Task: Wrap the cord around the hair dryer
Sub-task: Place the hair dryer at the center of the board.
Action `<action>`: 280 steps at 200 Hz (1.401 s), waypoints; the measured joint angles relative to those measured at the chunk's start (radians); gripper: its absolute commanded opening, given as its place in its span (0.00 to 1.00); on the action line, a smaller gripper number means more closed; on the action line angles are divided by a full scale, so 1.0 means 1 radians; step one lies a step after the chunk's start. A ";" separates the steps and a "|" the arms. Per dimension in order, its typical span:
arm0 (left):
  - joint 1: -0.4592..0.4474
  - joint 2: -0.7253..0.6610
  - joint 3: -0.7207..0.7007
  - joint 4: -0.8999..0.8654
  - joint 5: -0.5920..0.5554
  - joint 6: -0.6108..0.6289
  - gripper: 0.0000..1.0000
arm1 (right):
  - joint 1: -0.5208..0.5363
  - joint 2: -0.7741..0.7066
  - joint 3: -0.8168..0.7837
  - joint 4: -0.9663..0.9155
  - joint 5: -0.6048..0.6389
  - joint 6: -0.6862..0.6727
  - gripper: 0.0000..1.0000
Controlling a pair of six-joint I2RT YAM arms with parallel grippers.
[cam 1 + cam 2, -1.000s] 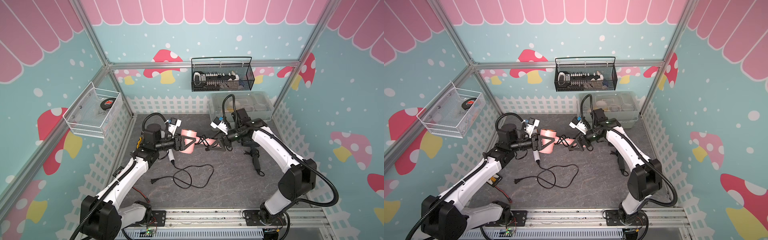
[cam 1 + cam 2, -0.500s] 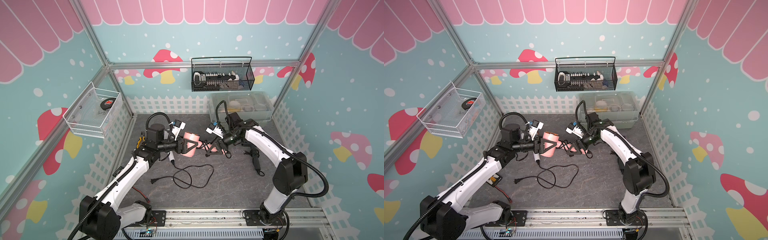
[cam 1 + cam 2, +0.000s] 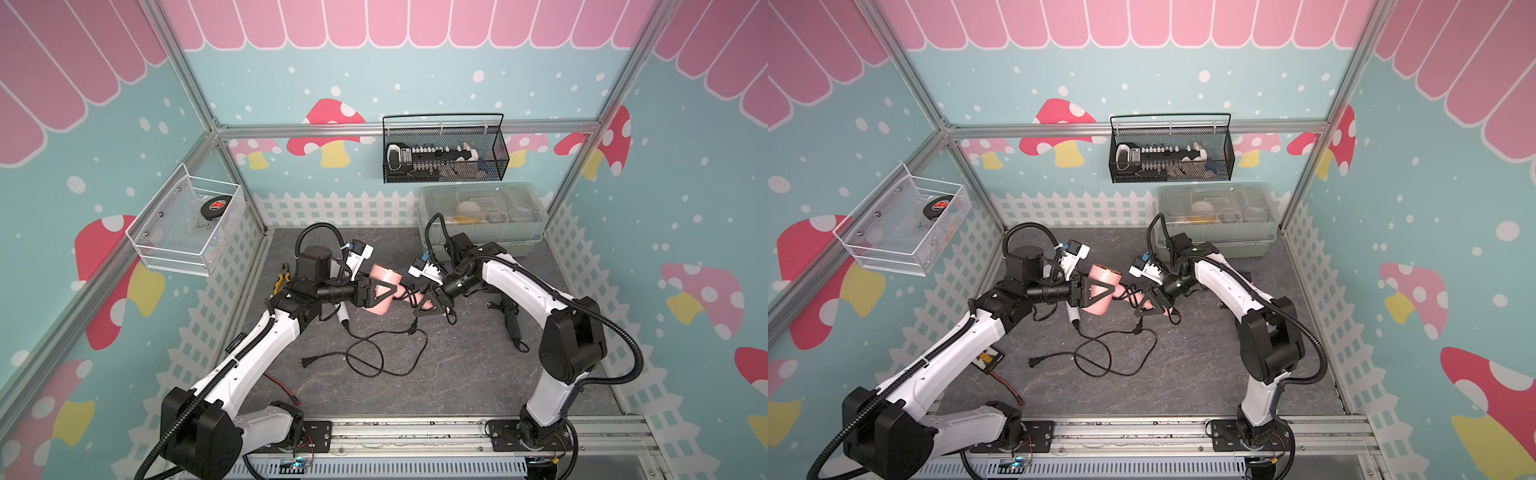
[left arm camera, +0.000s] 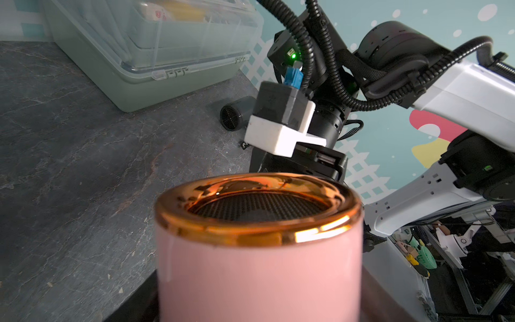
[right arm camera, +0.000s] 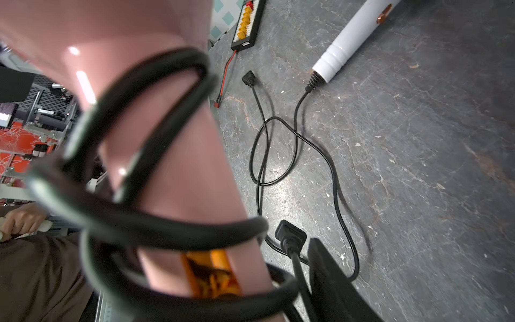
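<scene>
Item: pink hair dryer [image 3: 384,273], held clear of the grey table [image 3: 457,374] near the middle, barrel lying roughly level. The left gripper [image 3: 380,292] is clamped across the wide barrel, whose gold-rimmed mouth fills the left wrist view [image 4: 259,264]. A separate white wand lies on the table under the left gripper. Black cord [image 5: 181,232]: several turns wound round the narrow pink end, seen close in the right wrist view. A separate cord runs from the white wand's foot and lies in loose loops on the table in both top views, ending in a plug [image 3: 305,363] that rests flat towards the left arm. The right gripper [image 3: 432,305] sits at the wound end, one black finger [image 5: 328,278] just beside a strand. Whether it pinches the cord cannot be told. Also present: lidded clear box [image 3: 482,241] at the back right, black wire basket [image 3: 444,174] on the rear wall, white mesh basket [image 3: 178,253] on the left wall, strip of yellow connectors [image 3: 988,359] beside the left arm
</scene>
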 measured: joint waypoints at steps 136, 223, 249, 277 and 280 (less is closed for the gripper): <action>-0.067 0.158 0.108 -0.005 -0.124 0.060 0.10 | -0.054 -0.085 -0.209 0.209 -0.035 0.089 0.00; -0.121 0.231 0.182 0.098 -0.221 -0.014 0.99 | -0.220 -0.188 -0.517 0.649 0.014 0.477 0.00; -0.135 0.231 0.189 0.132 -0.238 -0.032 0.99 | -0.318 -0.185 -0.631 0.780 0.106 0.620 0.00; -0.135 0.231 0.189 0.150 -0.246 -0.048 0.99 | -0.365 -0.169 -0.718 0.914 0.189 0.735 0.00; -0.135 0.231 0.189 0.152 -0.247 -0.050 0.99 | -0.365 -0.167 -0.725 0.925 0.196 0.744 0.00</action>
